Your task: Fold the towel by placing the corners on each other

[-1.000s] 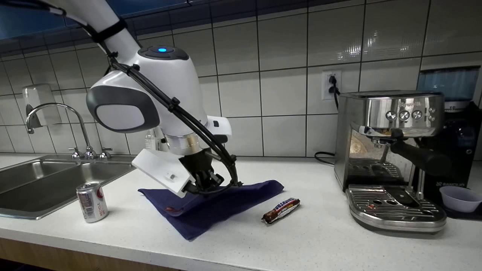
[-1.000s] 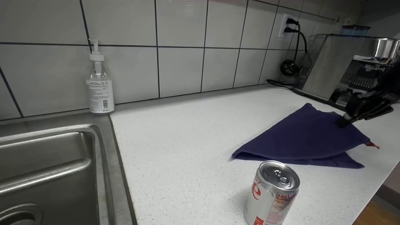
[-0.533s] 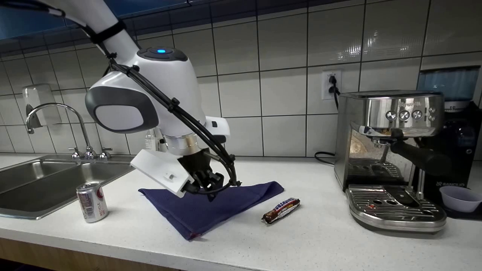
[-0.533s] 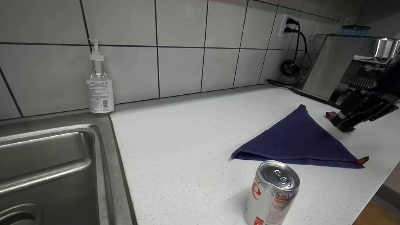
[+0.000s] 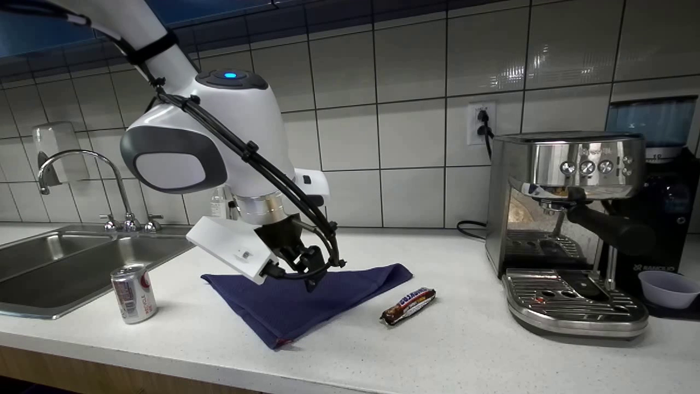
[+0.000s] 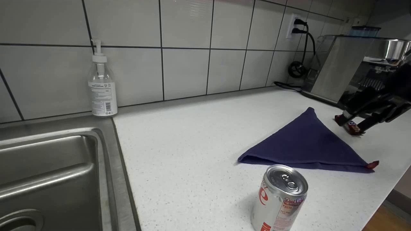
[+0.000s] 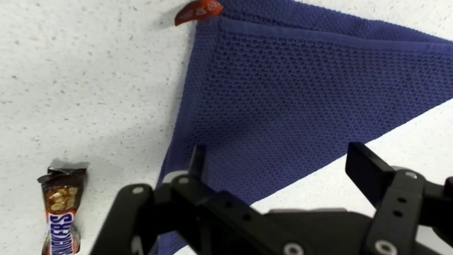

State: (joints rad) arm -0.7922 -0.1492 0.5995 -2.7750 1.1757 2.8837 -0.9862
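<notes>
The navy towel lies folded into a triangle on the counter, seen in both exterior views (image 5: pixel 268 306) (image 6: pixel 301 141). At its front tip the upper corner, with a red tag (image 6: pixel 372 165), rests on the lower corner. In the wrist view a strip of the towel's lower layer (image 7: pixel 336 21) shows past the upper edge, so the layers are slightly offset there. My gripper (image 7: pixel 276 147) hovers over the towel's folded side, jaws spread wide and nothing between them. In an exterior view the gripper (image 6: pixel 352 123) appears at the right, apart from the cloth.
A Snickers bar (image 5: pixel 408 306) lies beside the towel. A silver can (image 5: pixel 133 294) stands near the sink (image 5: pixel 180 246). The coffee machine (image 5: pixel 569 230) is farther right. A soap bottle (image 6: pixel 102 89) stands by the wall.
My gripper has opened and let go of the towel. The raised flap with the red tag has dropped onto the front corner. The arm has shifted slightly left in an exterior view.
</notes>
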